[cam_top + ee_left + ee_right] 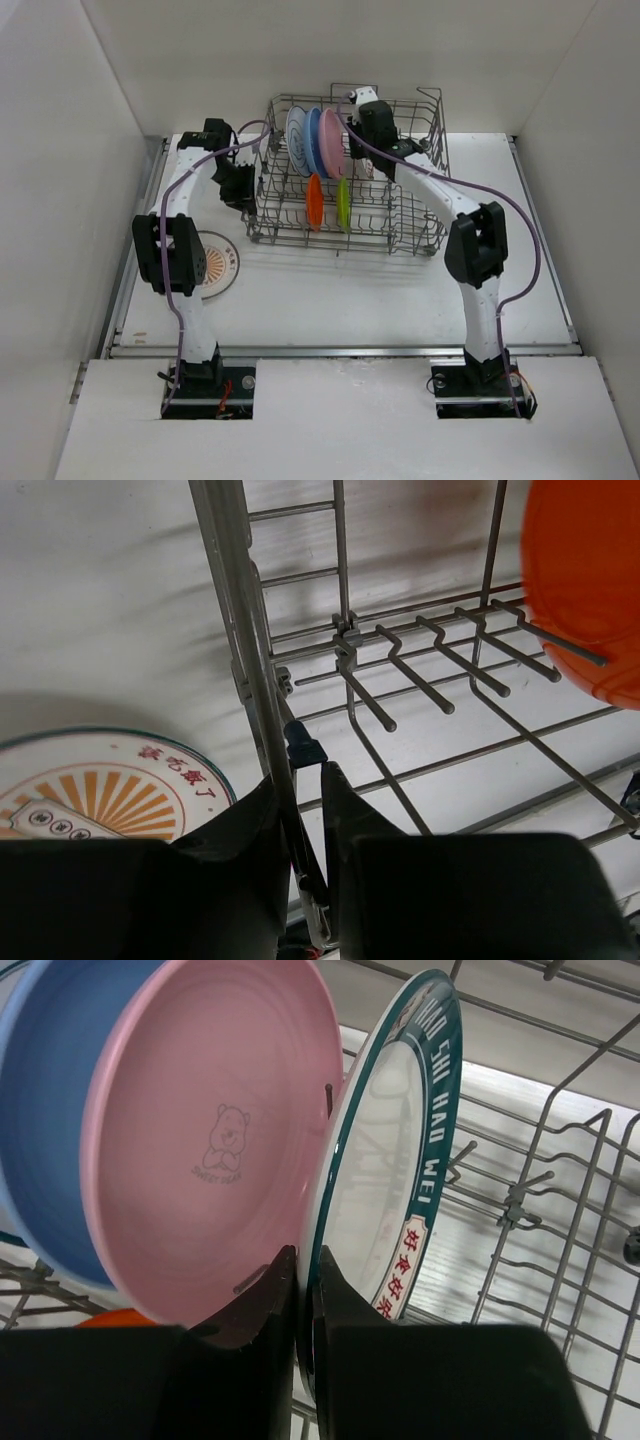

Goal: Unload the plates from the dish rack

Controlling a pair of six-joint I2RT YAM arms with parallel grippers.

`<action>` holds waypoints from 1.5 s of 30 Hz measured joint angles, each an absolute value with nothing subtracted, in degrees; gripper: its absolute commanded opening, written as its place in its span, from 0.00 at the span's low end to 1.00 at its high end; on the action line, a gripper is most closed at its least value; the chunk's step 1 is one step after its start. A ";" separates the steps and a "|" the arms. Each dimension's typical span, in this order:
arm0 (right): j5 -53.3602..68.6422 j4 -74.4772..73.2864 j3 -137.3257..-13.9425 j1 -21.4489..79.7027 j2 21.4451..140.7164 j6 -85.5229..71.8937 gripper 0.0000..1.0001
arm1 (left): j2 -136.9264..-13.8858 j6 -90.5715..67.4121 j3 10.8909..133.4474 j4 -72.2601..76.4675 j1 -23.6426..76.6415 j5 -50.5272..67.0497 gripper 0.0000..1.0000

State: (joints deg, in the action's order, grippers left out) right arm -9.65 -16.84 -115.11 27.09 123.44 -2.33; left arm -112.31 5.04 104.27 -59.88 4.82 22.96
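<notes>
The right gripper (305, 1265) is clenched on the rim of the green-rimmed plate (390, 1180), which stands on edge in the rack (400, 215) against the pink plate (220, 1140). The left gripper (298, 780) clamps the rack's side wire, probably to steady it. The plate looks rigid, glazed, slippery and breakable, so the rim is the best hold.

1 dish rack (405, 238) holds 6: 1 patterned plate (296, 133), 1 blue plate (312, 140), 1 pink plate (220, 1140), 1 green-rimmed plate (390, 1190), 1 orange plate (314, 200), 1 yellow-green plate (343, 202). 1 sunburst plate (222, 268) lies on the table (350, 300).
</notes>
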 measured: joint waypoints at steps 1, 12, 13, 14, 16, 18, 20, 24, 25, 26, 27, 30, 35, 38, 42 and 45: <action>-9.61 -17.37 -115.11 27.09 123.09 -2.07 0.00 | -112.31 4.86 104.16 -59.75 4.82 23.03 0.00; -8.29 -16.27 -114.61 27.75 116.27 2.81 0.00 | -110.37 0.93 100.86 -56.31 4.82 24.27 0.00; -8.86 -15.46 -114.61 27.57 113.65 4.34 0.00 | -110.26 0.71 100.66 -56.07 4.80 24.43 0.00; -9.10 -15.03 -114.61 27.46 112.73 4.89 0.00 | -110.17 0.54 100.51 -55.90 4.78 24.47 0.00; -10.07 -13.39 -114.67 27.24 109.73 6.33 0.00 | -110.08 0.40 100.38 -55.79 4.78 24.45 0.00; -10.63 -11.88 -114.69 26.92 106.76 7.44 0.00 | -110.04 0.36 100.33 -55.68 4.78 24.47 0.00; -10.76 -11.77 -114.72 26.83 104.62 8.21 0.00 | -110.04 0.36 100.31 -55.68 4.78 24.45 0.00; -10.52 -13.13 -112.44 29.10 99.90 9.85 0.00 | -110.04 0.36 100.31 -55.66 4.78 24.62 0.00; -9.87 -13.85 -110.34 30.55 97.89 10.35 0.00 | -110.04 0.36 100.31 -55.64 4.78 24.69 0.00; -8.84 -15.42 -107.87 32.73 95.46 10.81 0.00 | -110.04 0.38 100.31 -55.66 4.75 24.73 0.00; -8.19 -16.43 -105.58 35.18 93.32 11.09 0.00 | -110.04 0.45 100.33 -55.68 4.75 24.77 0.00; -7.01 -20.18 -96.62 46.02 86.13 11.81 0.00 | -110.04 0.78 100.42 -55.77 4.75 24.86 0.22; -8.73 -30.46 -87.94 65.30 80.82 11.03 0.00 | -110.04 1.93 101.32 -57.56 4.84 26.83 0.49; -11.92 -37.82 -87.22 72.77 81.95 8.40 0.00 | -110.04 2.46 103.85 -58.43 5.10 26.92 0.55; -15.77 -43.99 -86.37 78.72 85.52 3.70 0.00 | -109.43 3.14 106.13 -58.61 5.15 25.58 0.61; -19.75 -45.82 -84.42 80.23 89.60 -0.01 0.00 | -108.05 3.38 106.21 -58.98 5.15 23.92 0.62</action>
State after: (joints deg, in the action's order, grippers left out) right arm -19.75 -45.82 -84.42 80.23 89.60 -0.01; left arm -108.05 3.38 106.21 -58.98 5.15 23.92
